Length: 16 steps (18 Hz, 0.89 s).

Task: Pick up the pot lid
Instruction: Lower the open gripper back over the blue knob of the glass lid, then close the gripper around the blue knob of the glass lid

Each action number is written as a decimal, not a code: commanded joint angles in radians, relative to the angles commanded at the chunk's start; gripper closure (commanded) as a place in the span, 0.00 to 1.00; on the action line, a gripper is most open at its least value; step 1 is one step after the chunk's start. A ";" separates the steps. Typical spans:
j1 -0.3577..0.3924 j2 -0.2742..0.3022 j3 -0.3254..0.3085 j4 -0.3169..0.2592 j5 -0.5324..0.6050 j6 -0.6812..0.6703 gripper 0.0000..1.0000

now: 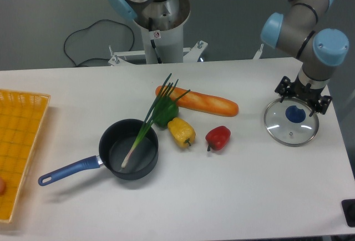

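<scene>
Now tool, fingers apart, hangs over glass pot lid on bench; red pepper, baguette well apart from it.

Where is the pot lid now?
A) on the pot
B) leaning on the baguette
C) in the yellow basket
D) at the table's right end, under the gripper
D: the glass pot lid sits at the right end of the table, directly beneath the gripper. It is well apart from the pot, which holds only a green onion.
</scene>
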 joint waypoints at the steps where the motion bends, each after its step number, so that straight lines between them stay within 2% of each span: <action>1: 0.000 -0.002 0.002 0.000 -0.012 0.000 0.00; 16: 0.000 -0.020 0.018 0.002 -0.018 0.043 0.00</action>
